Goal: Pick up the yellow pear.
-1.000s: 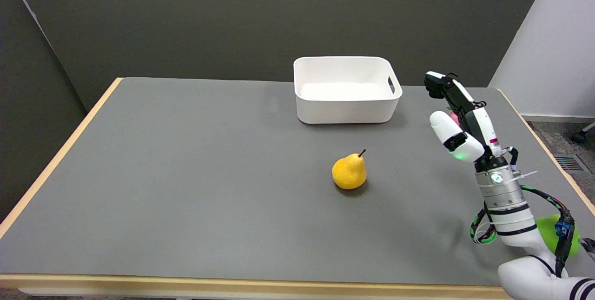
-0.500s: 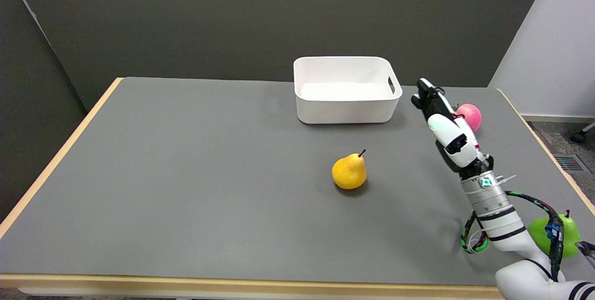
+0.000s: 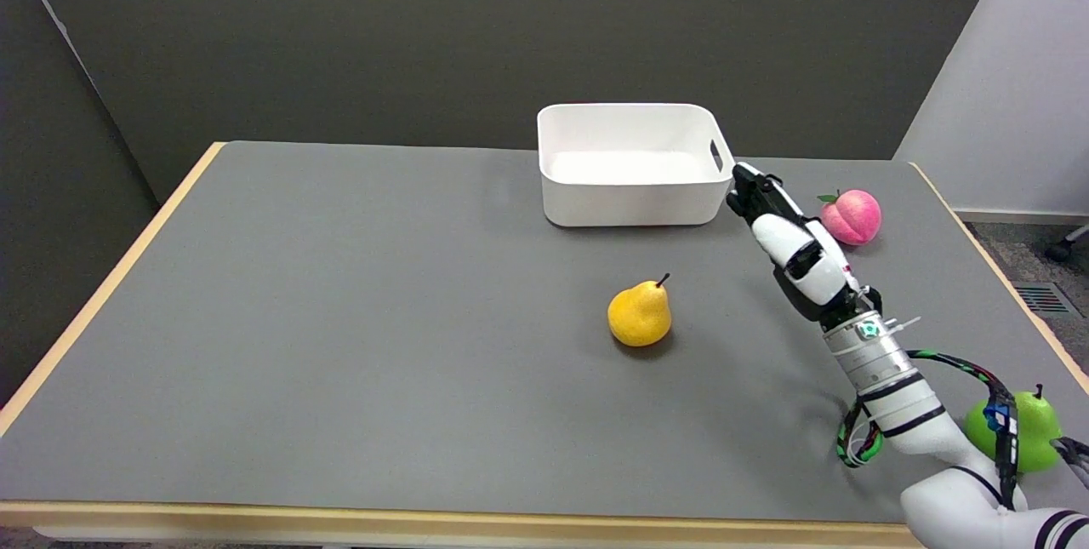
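Surroundings: a white bin (image 3: 634, 164) with a handle slot in its right wall is seen at the far side of the grey counter (image 3: 340, 345), straight behind the yellow pear. A pink peach (image 3: 849, 216) lies to the right of the bin, and a round green fruit (image 3: 1025, 430) is set near the counter's near right corner, partly covered by the arm's cable.

Obstruction: bare counter surface is seen on every side of the yellow pear; the space between it and the right hand is unoccupied.

Yellow pear, look: a smooth yellow-orange skin, a broad rounded base, a narrower top and a short dark stem are shown. A small shadow is cast beneath it.

Yellow pear, position: the yellow pear (image 3: 640, 314) is found near the middle of the counter, in front of the bin and well apart from the peach.

Yellow pear, axis: the fruit is stood upright on its base, its long axis roughly vertical, with the stem tilted up and to the right.

Right hand: the right hand (image 3: 787, 234) is held above the counter between the bin's right corner and the peach, up and to the right of the yellow pear. Nothing is held by it; its fingers are stretched toward the bin, and how far apart they are cannot be told.
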Robot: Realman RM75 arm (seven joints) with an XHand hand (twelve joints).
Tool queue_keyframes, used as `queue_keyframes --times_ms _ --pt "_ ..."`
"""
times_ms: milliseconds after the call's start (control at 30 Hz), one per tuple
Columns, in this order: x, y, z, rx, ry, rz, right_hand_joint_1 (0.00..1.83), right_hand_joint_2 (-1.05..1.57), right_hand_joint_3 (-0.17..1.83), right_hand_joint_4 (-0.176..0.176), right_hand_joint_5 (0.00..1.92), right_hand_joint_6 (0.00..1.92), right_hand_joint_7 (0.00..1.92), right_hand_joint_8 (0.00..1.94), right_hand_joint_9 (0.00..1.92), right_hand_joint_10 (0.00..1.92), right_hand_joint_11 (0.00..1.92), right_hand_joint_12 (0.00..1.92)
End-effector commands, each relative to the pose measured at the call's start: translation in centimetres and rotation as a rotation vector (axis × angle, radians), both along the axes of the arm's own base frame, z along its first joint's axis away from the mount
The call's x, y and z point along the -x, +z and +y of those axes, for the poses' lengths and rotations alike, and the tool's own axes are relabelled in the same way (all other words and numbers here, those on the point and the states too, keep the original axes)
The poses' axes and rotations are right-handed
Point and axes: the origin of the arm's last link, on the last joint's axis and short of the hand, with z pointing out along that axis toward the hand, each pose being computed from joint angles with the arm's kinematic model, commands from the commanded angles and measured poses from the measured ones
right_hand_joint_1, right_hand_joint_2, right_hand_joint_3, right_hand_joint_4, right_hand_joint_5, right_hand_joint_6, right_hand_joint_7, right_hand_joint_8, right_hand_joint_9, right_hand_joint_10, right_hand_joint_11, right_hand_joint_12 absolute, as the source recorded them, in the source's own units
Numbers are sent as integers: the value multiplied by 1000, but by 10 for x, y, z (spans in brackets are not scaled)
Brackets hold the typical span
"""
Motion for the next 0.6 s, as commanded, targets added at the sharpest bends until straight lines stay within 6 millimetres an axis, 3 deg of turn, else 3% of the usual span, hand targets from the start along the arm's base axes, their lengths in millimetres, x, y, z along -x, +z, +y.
queue_keyframes --times_ms 33,233,400,467,600 --pt "-2 29 -23 70 -190 124 238 684 733 -157 102 334 53 297 -1 263 -1 460" --pt "0 33 -30 59 -253 174 230 641 840 -156 95 382 44 327 -1 321 -1 510" --pt "15 27 -30 57 -321 158 230 647 814 -145 104 369 63 323 -1 339 -1 539" --pt "17 23 -31 54 -322 148 239 672 725 -140 129 338 98 299 -1 359 -1 575" --pt "17 16 -31 38 -316 138 247 656 742 -132 149 360 128 307 -1 462 -1 676"
